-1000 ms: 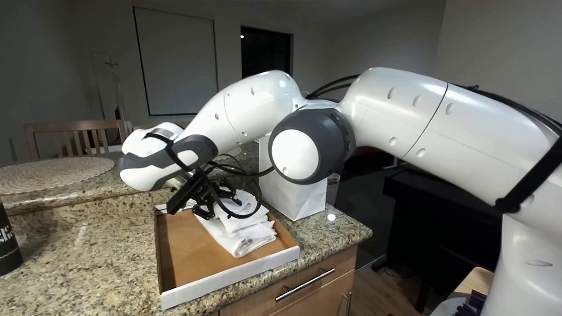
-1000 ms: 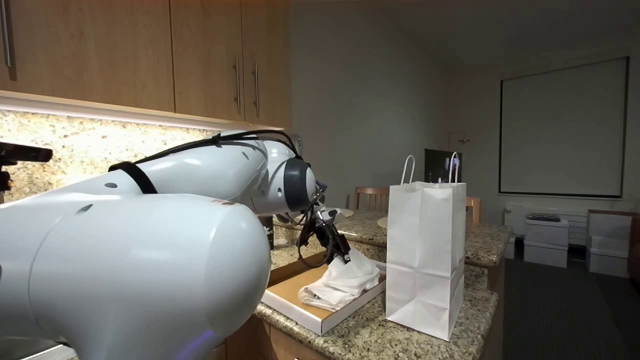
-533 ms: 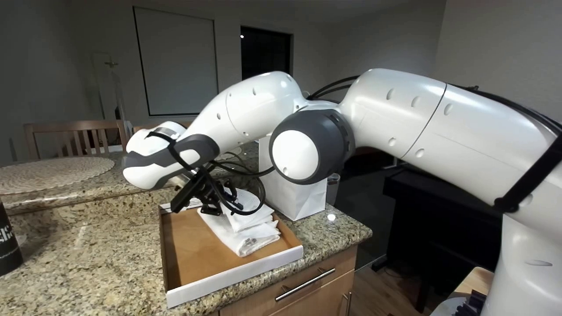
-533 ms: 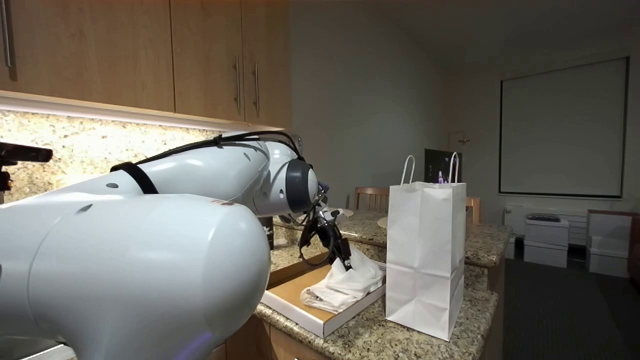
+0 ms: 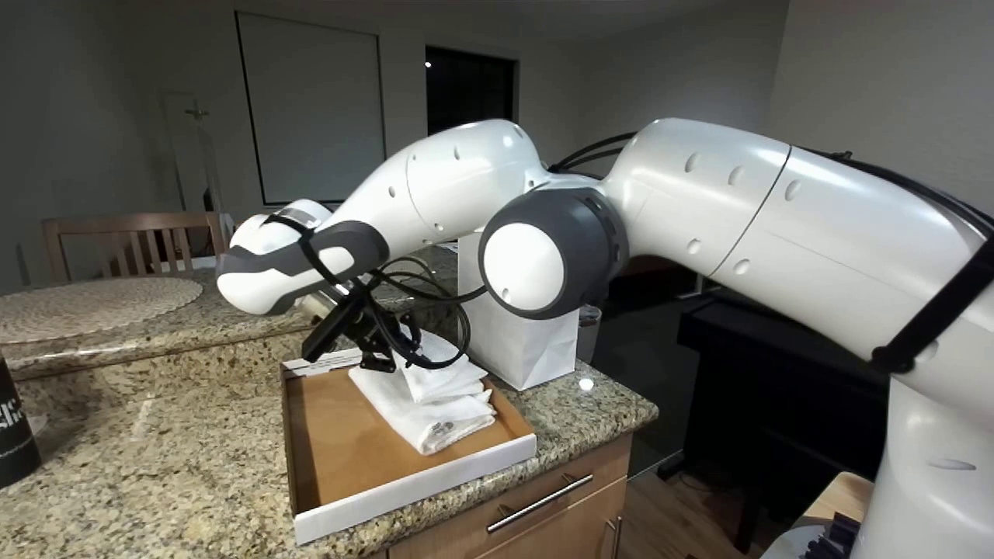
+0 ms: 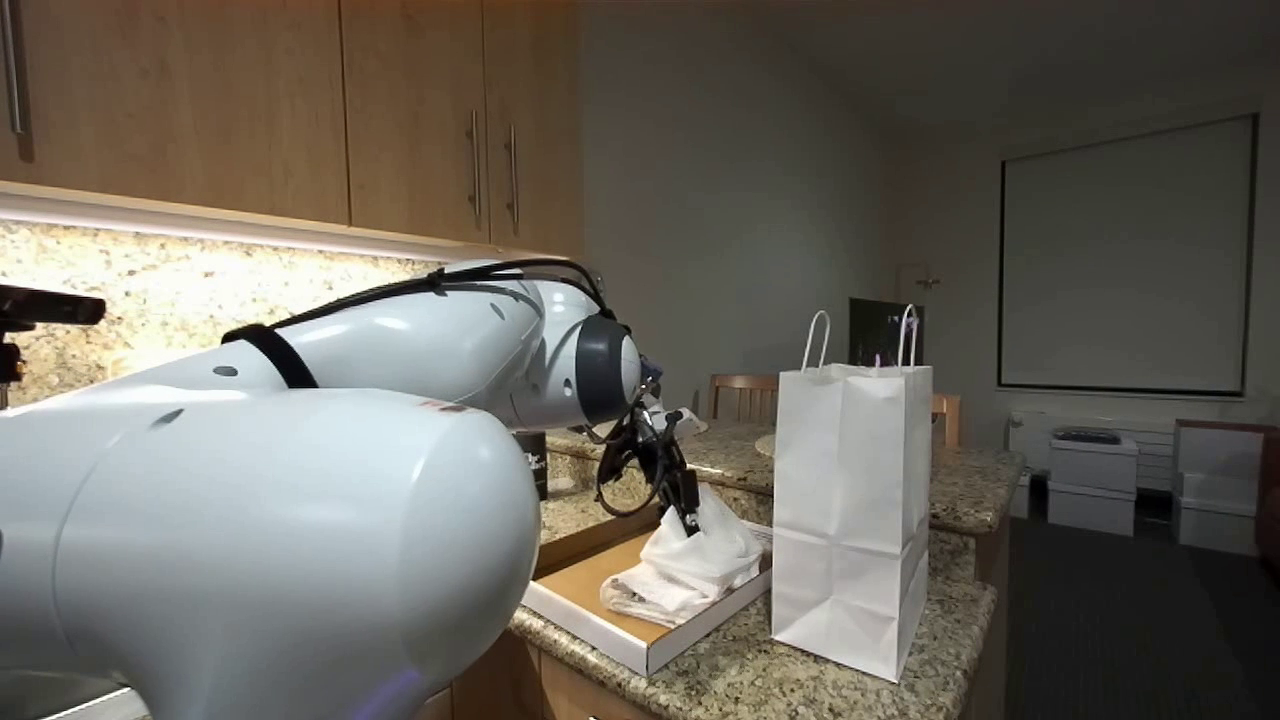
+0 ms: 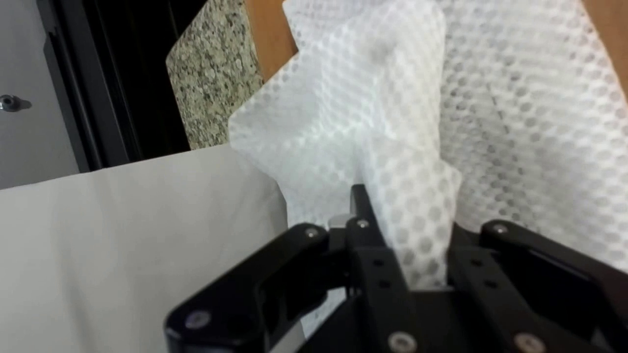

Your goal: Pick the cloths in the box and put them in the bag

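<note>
White dotted cloths lie folded in a heap in the shallow cardboard box (image 5: 419,483). My gripper (image 7: 406,208) is shut on a fold of the upper cloth (image 7: 338,108), which bunches up between its fingers; the right fingertip is hidden behind the fabric. In an exterior view this cloth (image 6: 712,550) peaks around the fingertips, its lower part still resting on the heap. Beneath it the lower cloth (image 5: 435,429) lies flat on the box floor. The white paper bag (image 6: 850,500) stands upright beside the box, handles up; its inside cannot be seen.
The bag and box sit on a granite counter (image 5: 155,466), near the counter's corner. Behind is a raised ledge with a round woven mat (image 5: 101,307). A dark canister (image 5: 14,427) stands at the side. Black cables (image 5: 462,334) loop from the gripper.
My gripper has closed from wide apart onto the upper cloth, then risen slightly, pulling the fold up. The box with its cloths shifted a little between the two earlier moments.
</note>
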`<state>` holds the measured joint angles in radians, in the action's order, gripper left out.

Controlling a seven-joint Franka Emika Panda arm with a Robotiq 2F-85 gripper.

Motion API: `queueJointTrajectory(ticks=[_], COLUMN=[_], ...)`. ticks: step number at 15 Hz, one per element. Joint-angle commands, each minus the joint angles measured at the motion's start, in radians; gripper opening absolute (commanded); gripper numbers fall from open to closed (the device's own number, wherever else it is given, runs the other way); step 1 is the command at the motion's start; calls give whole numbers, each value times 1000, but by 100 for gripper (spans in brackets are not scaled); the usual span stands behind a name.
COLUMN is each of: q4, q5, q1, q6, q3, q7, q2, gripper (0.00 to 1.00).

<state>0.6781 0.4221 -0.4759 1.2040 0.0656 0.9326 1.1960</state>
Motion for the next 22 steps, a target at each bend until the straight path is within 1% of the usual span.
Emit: queueJointTrajectory(ticks=[1,6,9,12,15,17,20,22], q4=[39,79,74,67,57,61,85,104], q5=[-17,22,43,42,22,6,-33,-76], q1=[6,-38,-63,-68,-41,-6,68,137], q6=[-35,-46,-57,-76,-119,-128,-101,-87], q3=[-18,-17,-19,-26,-30,-29,-26,-24], q7=[-33,-102,-192,-313,-455,-527,-594,-629], q2=[-91,-251,-351,-456,-559,-625,-720,-768], gripper=[9,9,9,9,8,8,8,8])
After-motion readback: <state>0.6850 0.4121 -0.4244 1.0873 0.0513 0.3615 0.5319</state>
